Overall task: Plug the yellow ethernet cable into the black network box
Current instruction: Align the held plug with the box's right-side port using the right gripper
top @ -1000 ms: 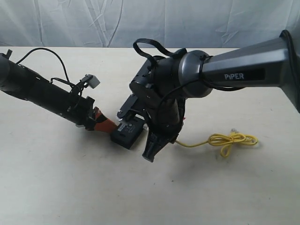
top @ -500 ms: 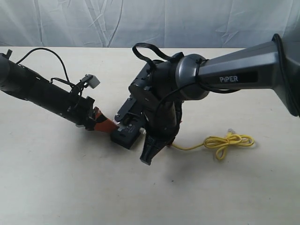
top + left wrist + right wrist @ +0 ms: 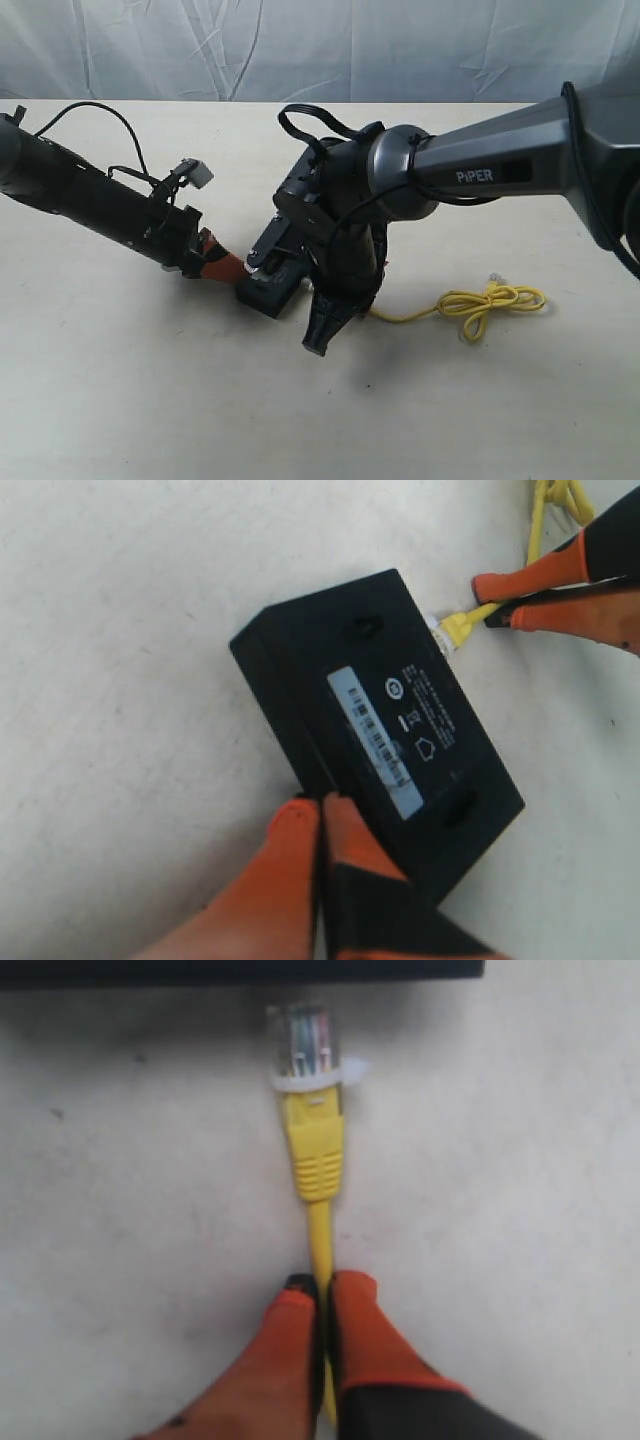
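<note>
Since the earlier frames the right arm has barely moved, keeping the plug end of the yellow ethernet cable (image 3: 490, 303) near the black network box (image 3: 268, 293). The box has barely shifted.

In the right wrist view the clear plug and its yellow boot point squarely at the box's dark side face (image 3: 240, 968). The plug is not seated, and whether its tip touches the face cannot be told. The right gripper (image 3: 320, 1285) is clamped on the cord just behind the boot.

From there the cable trails across the pale table (image 3: 120, 400) to its knotted coil, which lies well apart from the box with open surface around it.

The box lies flat, label up. The left gripper (image 3: 320, 815) has its orange fingers pressed together, tips against the long edge opposite the plug. The table's far edge meets a white cloth backdrop (image 3: 150, 40).
</note>
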Robot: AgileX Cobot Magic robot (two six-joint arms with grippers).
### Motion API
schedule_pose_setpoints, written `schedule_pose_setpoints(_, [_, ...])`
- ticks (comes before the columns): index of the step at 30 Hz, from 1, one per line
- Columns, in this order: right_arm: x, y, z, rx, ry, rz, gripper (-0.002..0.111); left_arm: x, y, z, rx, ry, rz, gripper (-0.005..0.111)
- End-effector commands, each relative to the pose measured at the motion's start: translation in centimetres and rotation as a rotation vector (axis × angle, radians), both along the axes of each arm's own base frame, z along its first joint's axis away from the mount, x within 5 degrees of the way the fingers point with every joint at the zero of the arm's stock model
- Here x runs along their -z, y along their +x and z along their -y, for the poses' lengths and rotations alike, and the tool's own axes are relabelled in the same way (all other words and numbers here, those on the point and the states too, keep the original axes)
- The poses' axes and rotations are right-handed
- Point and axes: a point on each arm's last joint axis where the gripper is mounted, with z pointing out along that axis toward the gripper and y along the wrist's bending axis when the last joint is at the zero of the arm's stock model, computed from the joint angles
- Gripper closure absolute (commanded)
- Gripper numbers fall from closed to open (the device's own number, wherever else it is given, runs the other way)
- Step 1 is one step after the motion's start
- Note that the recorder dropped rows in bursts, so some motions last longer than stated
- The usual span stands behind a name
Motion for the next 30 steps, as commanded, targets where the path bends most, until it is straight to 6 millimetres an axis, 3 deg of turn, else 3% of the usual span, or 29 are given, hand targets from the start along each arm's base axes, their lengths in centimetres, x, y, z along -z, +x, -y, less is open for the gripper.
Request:
schedule_pose_setpoints(1, [0.19,0.36,0.02,-0.004,0.004,0.018,0.109,0.56,-0.05,-0.02,0.009,0.021,0.003,0.107])
schedule_pose_setpoints(19, [0.16,0.90,-0.89,-0.042,0.099,0.075,0.109,0.60,-0.01,-0.04,0.006,0.025,0.006,0.107])
schedule_pose_setpoints(30, [0.00,1.36,-0.62,-0.104,0.052,0.120,0.109,1.31,0.58,-0.61,-0.029,0.125,0.065,0.107])
